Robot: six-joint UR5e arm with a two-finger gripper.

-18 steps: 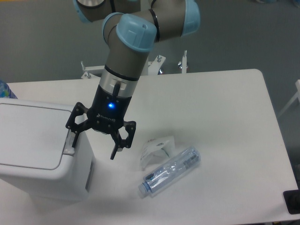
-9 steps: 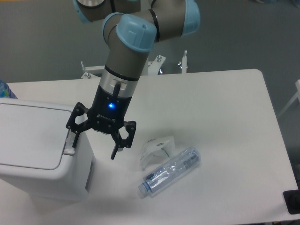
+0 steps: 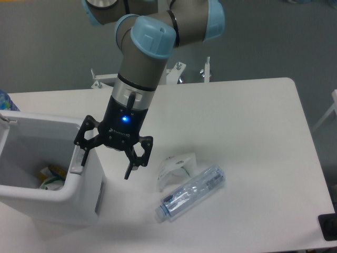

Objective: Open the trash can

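Note:
The large white trash can (image 3: 79,203) stands at the table's left edge with its lid swung out of sight, so its inside shows, with some yellow and green rubbish (image 3: 48,176) at the bottom. My gripper (image 3: 105,163) hangs open at the can's right rim. One finger (image 3: 83,154) rests on the grey push tab (image 3: 77,164). The other finger (image 3: 131,163) hangs free beside the can's wall, above the table.
A clear plastic bottle (image 3: 190,192) lies on the table right of the can, with a crumpled white wrapper (image 3: 176,166) just behind it. A blue object (image 3: 6,101) peeks in at the left edge. Metal fixtures (image 3: 179,71) stand behind the table.
The trash can's lid, flat and shut in the earlier frames, has sprung open and the inside is exposed. The gripper has not visibly moved.

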